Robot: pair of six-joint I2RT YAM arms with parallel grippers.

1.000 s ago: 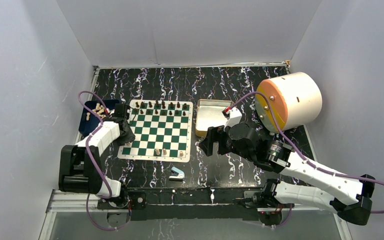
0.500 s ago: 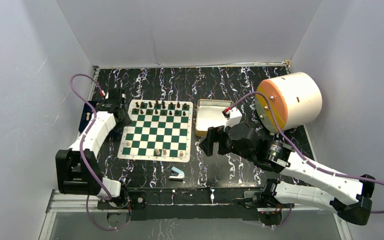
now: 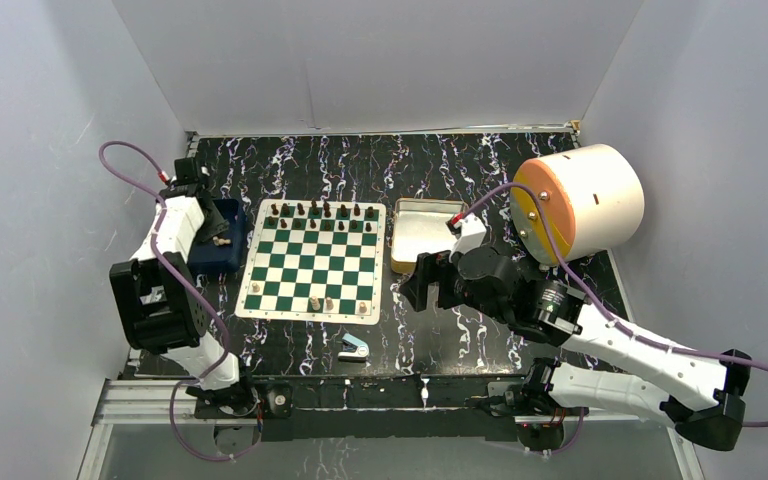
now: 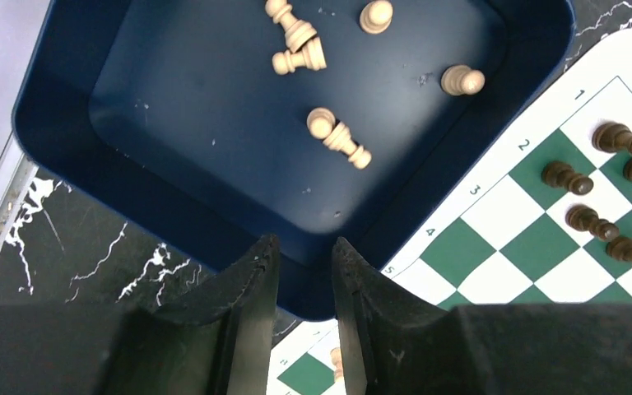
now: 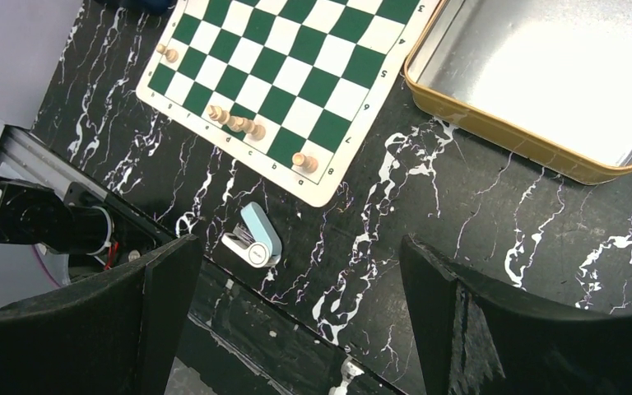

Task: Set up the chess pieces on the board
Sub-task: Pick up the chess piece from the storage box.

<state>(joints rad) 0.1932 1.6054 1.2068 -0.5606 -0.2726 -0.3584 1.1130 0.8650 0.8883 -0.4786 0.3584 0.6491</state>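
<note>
The green and white board lies at centre left. Dark brown pieces line its far rows, also in the left wrist view. A few pale pieces stand on its near row, also in the right wrist view. Several pale pieces lie loose in the dark blue tray left of the board. My left gripper hovers above the tray's near corner, its jaws a narrow gap apart and empty. My right gripper is wide open and empty, right of the board.
A silver tin lies empty right of the board, also in the right wrist view. A large cream cylinder lies at the back right. A blue-and-white stapler-like object sits by the front edge. Grey walls enclose the table.
My left arm has swung from the board's left edge back and left, and now sits over the blue tray. The right arm has not moved.
</note>
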